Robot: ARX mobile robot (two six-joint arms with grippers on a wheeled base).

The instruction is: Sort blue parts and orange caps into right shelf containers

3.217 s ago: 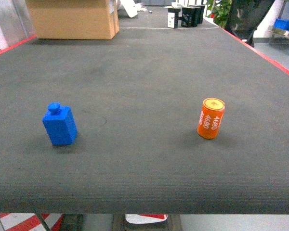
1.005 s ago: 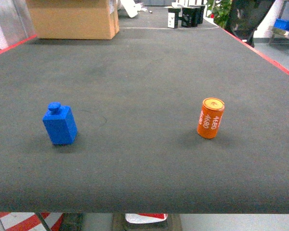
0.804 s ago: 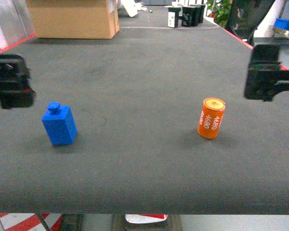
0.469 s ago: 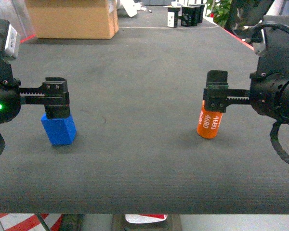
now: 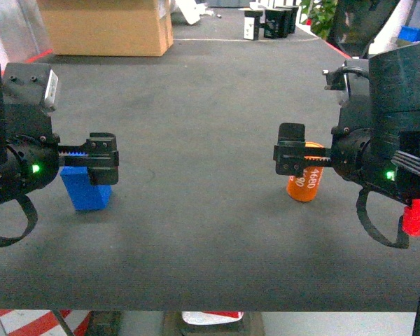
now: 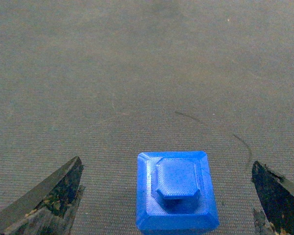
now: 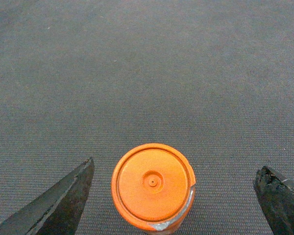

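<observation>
- My left claw (image 6: 166,205) is wide apart above the blue block (image 6: 175,192), not touching it.
- My right claw (image 7: 171,196) is wide apart above the orange cap (image 7: 153,184).
- Nothing is sorted yet.

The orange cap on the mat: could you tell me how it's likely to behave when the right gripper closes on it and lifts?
The orange cap looks like rigid plastic, so it should hold its shape under the squeeze. Its smooth round wall may turn or slip between the right gripper's flat fingers. It stands upright on the mat and is taller than wide, so an off-centre touch could tip it, and then it would roll.
</observation>
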